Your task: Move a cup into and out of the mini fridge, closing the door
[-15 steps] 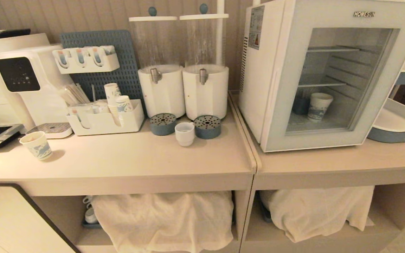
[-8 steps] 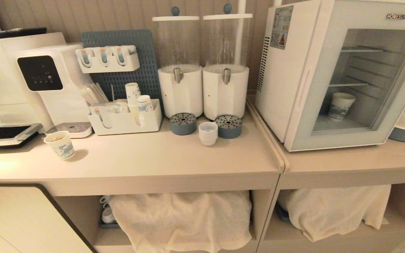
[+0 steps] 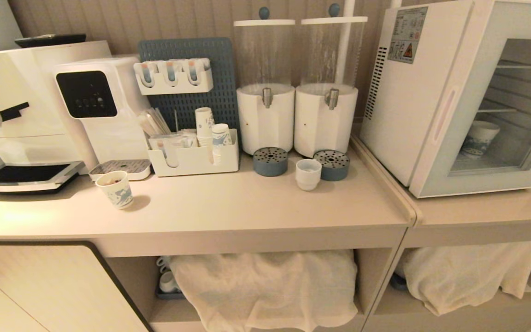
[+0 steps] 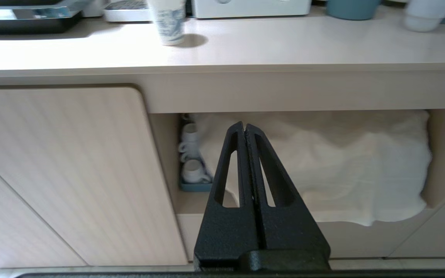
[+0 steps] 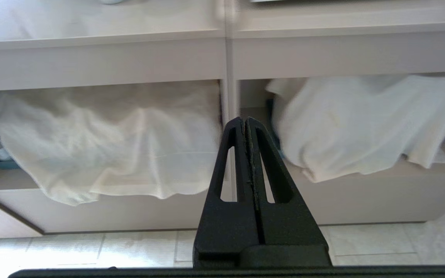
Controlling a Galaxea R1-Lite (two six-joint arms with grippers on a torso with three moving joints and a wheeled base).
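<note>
The cup (image 3: pixel 308 174) stands on the counter (image 3: pixel 228 210) toward its back edge, nestled between the two round blue drip trays (image 3: pixel 270 161) under the pair of white drink dispensers (image 3: pixel 265 117) — upright, nothing gripping it. The mini fridge (image 3: pixel 436 97) sits on the adjoining counter section to the right, its side sticker facing the dispensers; the door (image 3: pixel 496 175) is shut, and through the glass a patterned paper cup (image 3: pixel 480 137) shows on the fridge floor. Toward the counter's left front a lone paper cup (image 3: pixel 115 189) stands apart from the rest, and behind it a white organiser (image 3: pixel 194 159) holds stacked paper cups and sachets in front of a blue pegboard (image 3: pixel 185 50). A white water machine (image 3: pixel 95 106) occupies the back left. Neither arm reaches the counter: the left end effector (image 4: pixel 244 129) hangs low, facing the open shelf below, where small white cups sit in a blue tray beside a draped white cloth (image 4: pixel 315 162), its fingers pressed together on nothing. The right end effector (image 5: pixel 244 123) is likewise pressed closed and empty — level with the divider between the two lower shelves.
</note>
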